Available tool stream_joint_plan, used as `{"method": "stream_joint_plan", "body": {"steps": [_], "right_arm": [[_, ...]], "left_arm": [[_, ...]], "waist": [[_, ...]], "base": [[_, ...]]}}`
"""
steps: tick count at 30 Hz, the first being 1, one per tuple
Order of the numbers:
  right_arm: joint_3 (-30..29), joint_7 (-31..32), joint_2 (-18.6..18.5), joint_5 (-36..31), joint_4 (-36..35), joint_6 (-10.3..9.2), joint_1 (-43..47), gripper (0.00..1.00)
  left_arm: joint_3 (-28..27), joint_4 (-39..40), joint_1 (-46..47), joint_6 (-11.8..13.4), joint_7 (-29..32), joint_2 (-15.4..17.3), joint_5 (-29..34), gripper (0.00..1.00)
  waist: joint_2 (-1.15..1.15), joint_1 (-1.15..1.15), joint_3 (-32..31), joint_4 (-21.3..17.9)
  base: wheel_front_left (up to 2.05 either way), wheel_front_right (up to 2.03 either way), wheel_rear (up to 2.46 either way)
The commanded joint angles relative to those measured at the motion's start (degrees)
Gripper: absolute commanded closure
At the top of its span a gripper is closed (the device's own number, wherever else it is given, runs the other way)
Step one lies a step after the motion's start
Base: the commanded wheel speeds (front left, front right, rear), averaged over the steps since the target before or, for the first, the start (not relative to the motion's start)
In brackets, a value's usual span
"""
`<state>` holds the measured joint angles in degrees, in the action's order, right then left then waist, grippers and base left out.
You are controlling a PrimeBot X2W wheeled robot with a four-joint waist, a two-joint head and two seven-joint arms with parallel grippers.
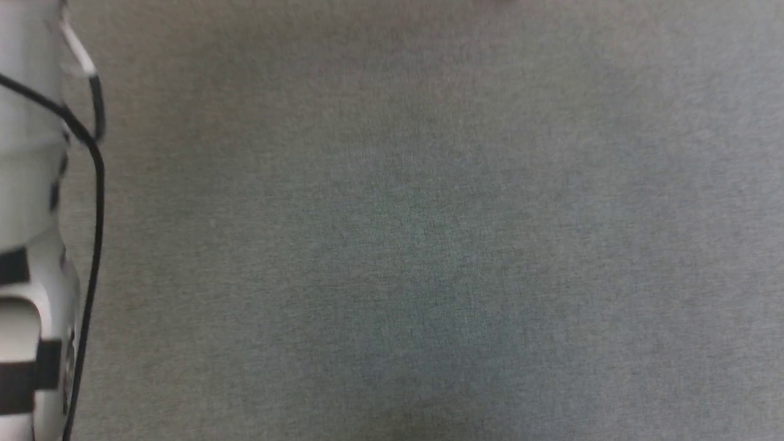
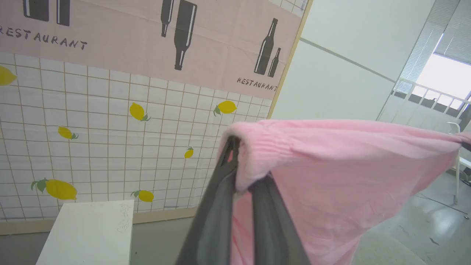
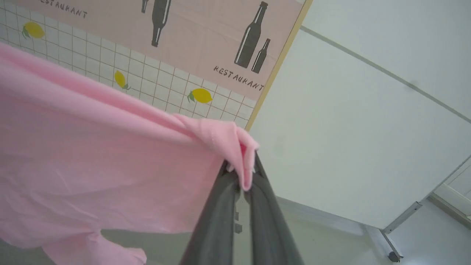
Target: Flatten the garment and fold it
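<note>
Where the head view looks down, a grey surface [image 1: 429, 245] spreads out, with a pale forearm [image 1: 27, 184] and its black cable [image 1: 98, 202] at nine o'clock. In the left wrist view the left tool [image 2: 241, 165] is clamped on the gathered elastic edge of the pink garment [image 2: 349, 165], which is held in the air and stretches toward three o'clock. A lemon-patterned wall [image 2: 92, 129] lies at nine. In the right wrist view the right tool [image 3: 243, 173] pinches a bunched corner of the garment, and the cloth spreads toward nine and sags to seven o'clock.
</note>
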<state>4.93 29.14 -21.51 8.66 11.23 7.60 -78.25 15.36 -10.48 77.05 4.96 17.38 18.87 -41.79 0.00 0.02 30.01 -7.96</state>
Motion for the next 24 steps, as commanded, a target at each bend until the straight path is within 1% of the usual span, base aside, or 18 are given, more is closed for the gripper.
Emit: {"method": "stream_joint_plan", "body": {"steps": [1,4,7,11,13,15,16,19,21,24], "right_arm": [[-0.70,-1.85,0.40,-1.04,1.20,-0.11,-1.67,1.00],[-0.97,-5.17,1.41,-1.39,3.45,-0.11,-3.25,1.00],[0.21,-6.47,1.69,-0.64,5.86,-0.11,-1.20,1.00],[4.69,-5.09,1.15,3.04,7.45,-0.11,6.27,1.00],[6.75,-3.50,0.55,5.91,7.09,-0.11,11.47,1.00],[9.01,-1.53,-0.40,8.94,5.90,-0.11,17.89,1.00],[9.78,-0.55,-0.76,10.82,4.77,-0.11,21.73,1.00],[11.54,2.00,-2.34,14.72,0.80,-0.11,32.67,1.00],[10.75,3.38,-2.88,16.84,-2.67,-0.11,40.58,1.00],[7.72,5.28,-2.73,17.94,-7.86,-0.11,52.72,1.00]], "left_arm": [[-0.69,-1.14,2.16,0.17,-2.38,-0.26,1.15,1.00],[-1.84,-3.66,4.00,-0.27,-7.20,-1.38,1.54,1.00],[-1.29,-6.10,2.25,-2.01,-9.20,-1.41,1.54,1.00],[2.01,-8.17,-4.85,-4.79,-7.95,0.52,2.45,1.00],[3.51,-8.26,-10.05,-5.49,-6.93,1.47,2.50,1.00],[6.01,-7.79,-16.38,-6.06,-5.74,3.12,3.72,1.00],[7.10,-7.10,-20.26,-5.93,-5.33,3.91,4.16,1.00],[8.55,-4.38,-31.44,-5.10,-4.67,4.46,2.71,1.00],[9.29,-1.76,-39.82,-4.18,-4.39,4.74,1.24,1.00],[10.22,2.41,-52.49,-2.33,-4.07,5.41,-1.00,1.00]], "waist": [[0.00,-0.02,4.52,-0.96],[0.00,-0.02,4.61,-0.71],[0.00,-0.02,3.54,-0.37],[0.00,-0.02,0.18,0.04],[0.00,-0.02,-2.12,0.31],[0.00,-0.02,-5.28,0.67],[0.00,-0.02,-7.16,0.75],[0.00,-0.02,-12.17,1.17],[0.00,-0.02,-15.38,1.42],[0.00,-0.02,-19.79,1.80]], "base": [[0.00,0.00,0.00],[0.00,0.00,0.00],[0.00,0.00,0.00],[0.00,0.00,0.00],[0.00,0.00,0.00],[0.00,0.00,0.00],[0.00,0.00,0.00],[0.00,0.00,0.00],[0.00,0.00,0.00],[0.00,0.00,0.00]]}}
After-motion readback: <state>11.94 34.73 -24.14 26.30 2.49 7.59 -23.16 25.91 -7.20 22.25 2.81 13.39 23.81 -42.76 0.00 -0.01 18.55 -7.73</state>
